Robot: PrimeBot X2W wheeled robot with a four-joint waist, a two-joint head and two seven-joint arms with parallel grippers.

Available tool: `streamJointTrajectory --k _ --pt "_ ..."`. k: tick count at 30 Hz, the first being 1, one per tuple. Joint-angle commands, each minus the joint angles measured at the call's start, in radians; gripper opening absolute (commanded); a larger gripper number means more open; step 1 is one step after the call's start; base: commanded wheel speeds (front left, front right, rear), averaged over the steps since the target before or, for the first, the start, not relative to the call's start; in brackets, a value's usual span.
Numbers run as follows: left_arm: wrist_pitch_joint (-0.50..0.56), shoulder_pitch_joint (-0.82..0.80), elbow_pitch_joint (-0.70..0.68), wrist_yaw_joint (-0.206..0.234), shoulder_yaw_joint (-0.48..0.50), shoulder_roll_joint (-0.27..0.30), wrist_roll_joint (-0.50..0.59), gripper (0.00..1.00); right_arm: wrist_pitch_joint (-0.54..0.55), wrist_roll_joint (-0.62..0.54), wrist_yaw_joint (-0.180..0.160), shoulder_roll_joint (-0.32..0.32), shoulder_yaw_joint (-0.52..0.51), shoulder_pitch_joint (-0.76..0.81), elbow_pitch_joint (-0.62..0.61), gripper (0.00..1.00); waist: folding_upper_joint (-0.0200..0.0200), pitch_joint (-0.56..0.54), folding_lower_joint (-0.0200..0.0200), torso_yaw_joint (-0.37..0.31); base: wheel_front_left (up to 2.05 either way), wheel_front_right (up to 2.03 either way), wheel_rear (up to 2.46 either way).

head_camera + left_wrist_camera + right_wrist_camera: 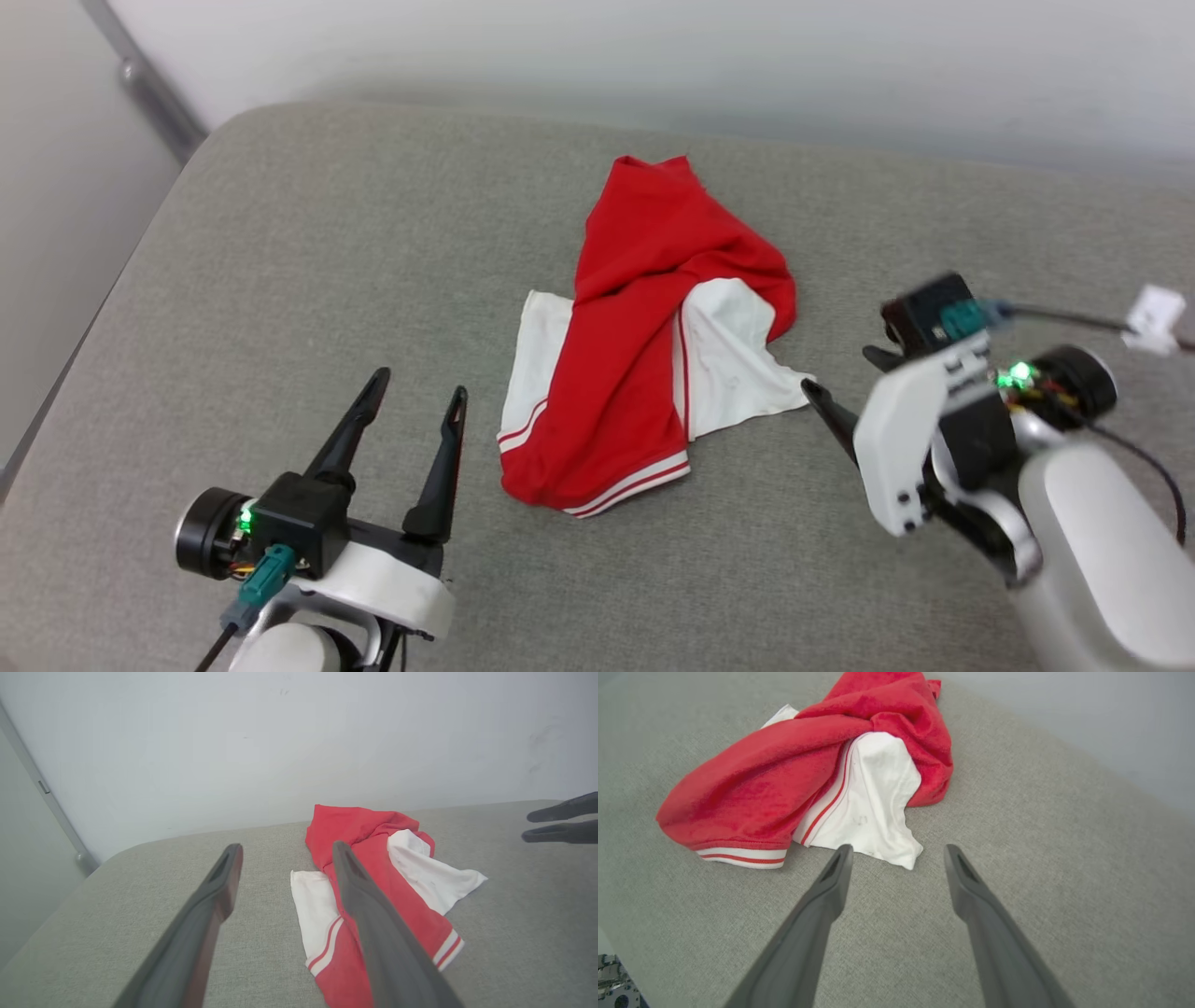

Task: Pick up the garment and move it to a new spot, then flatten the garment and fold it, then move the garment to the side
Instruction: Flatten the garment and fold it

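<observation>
The garment (644, 355) lies crumpled in a heap on the grey cushion (280, 280), red cloth over white sleeves with red-and-white striped trim; its lettering is hidden. It also lies ahead in the left wrist view as the garment (369, 858) and in the right wrist view as the garment (784, 784). My left gripper (415, 392) stands open to the garment's left, nothing between its fingers. My right gripper (840, 383) is open just right of the white sleeve corner, one fingertip (814, 390) nearly touching it.
A pale wall (653, 56) runs behind the cushion, with a grey rail (149, 84) at the far left. The cushion's rounded left edge (112, 280) drops off. Cables (1074, 322) trail from my right wrist.
</observation>
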Motion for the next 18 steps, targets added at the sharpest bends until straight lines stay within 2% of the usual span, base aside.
streamJointTrajectory --k 1,6,11,17,18 --pt "-0.005 0.014 -0.005 -0.007 0.006 -0.010 0.009 1.00 0.020 0.006 0.000 0.005 0.007 -0.031 0.019 1.00 0.0000 0.019 0.0000 0.019 0.00 0.00 0.00" --pt "-0.005 0.029 -0.014 -0.058 0.052 -0.090 0.058 1.00 0.160 0.005 0.000 0.018 0.072 -0.164 0.192 1.00 0.0000 0.060 0.0000 0.073 0.00 0.00 0.00" --pt "-0.005 0.029 0.000 -0.113 0.086 -0.155 0.101 1.00 0.167 -0.017 0.000 0.013 0.117 -0.232 0.339 1.00 0.0000 0.093 0.0000 0.130 0.00 0.00 0.00" --pt "-0.005 0.035 0.019 -0.164 0.140 -0.204 0.138 1.00 0.133 -0.034 0.000 -0.001 0.159 -0.253 0.470 1.00 0.0000 0.110 0.0000 0.167 0.00 0.00 0.00" --pt "-0.005 0.037 0.023 -0.170 0.149 -0.210 0.143 1.00 0.133 -0.029 0.000 -0.003 0.167 -0.249 0.489 0.55 0.0000 0.111 0.0000 0.168 0.00 0.00 0.00"
